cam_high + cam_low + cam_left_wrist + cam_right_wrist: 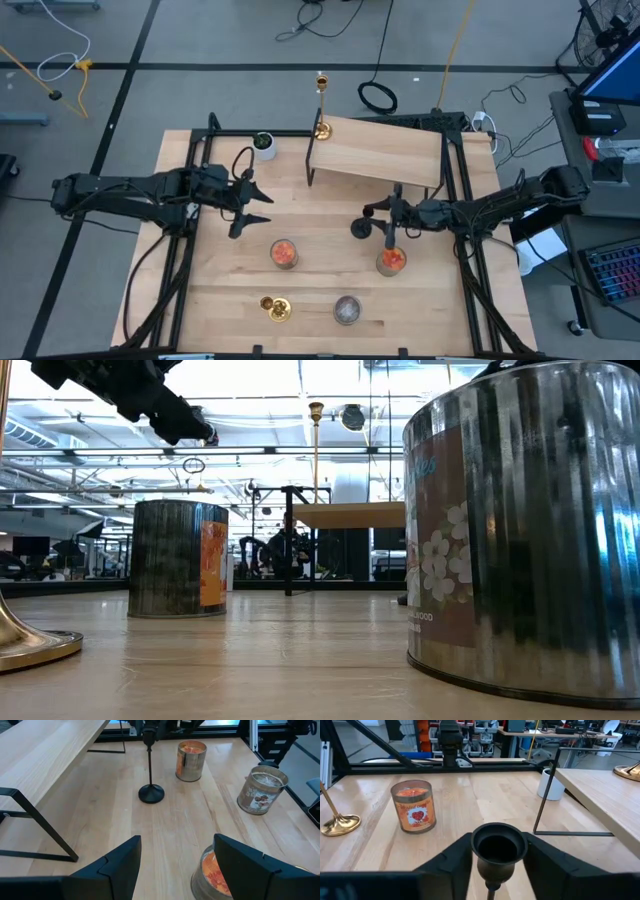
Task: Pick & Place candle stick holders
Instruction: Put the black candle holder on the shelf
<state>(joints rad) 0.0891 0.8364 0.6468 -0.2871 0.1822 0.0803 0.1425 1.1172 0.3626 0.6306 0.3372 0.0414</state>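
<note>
The right gripper [392, 222] is closing around the black stemmed holder [362, 228], right of centre in the high view, its fingers pinching the stem just under the cup [498, 845] while the round base [151, 793] is sitting on the wooden table [210, 300]; judging by this, the grasp step is in hand, and the next move calls for a straight lift before carrying it, probably to the raised wooden shelf [380, 155] in the upper middle, where one gold holder [322, 128] is already standing at the left end. The left gripper [245, 210] is hovering with fingers spread wide at left centre, just above and left of an orange-red candle jar [284, 253]. The second orange-red jar [391, 261] is sitting just below the right gripper and could be knocked on the lift. A second gold holder [276, 308] and the clear-grey jar [347, 310] are waiting along the bottom edge. A small white cup [264, 145] is standing beside the shelf's black metal leg [546, 800], which is edging the path onto the shelf.
</note>
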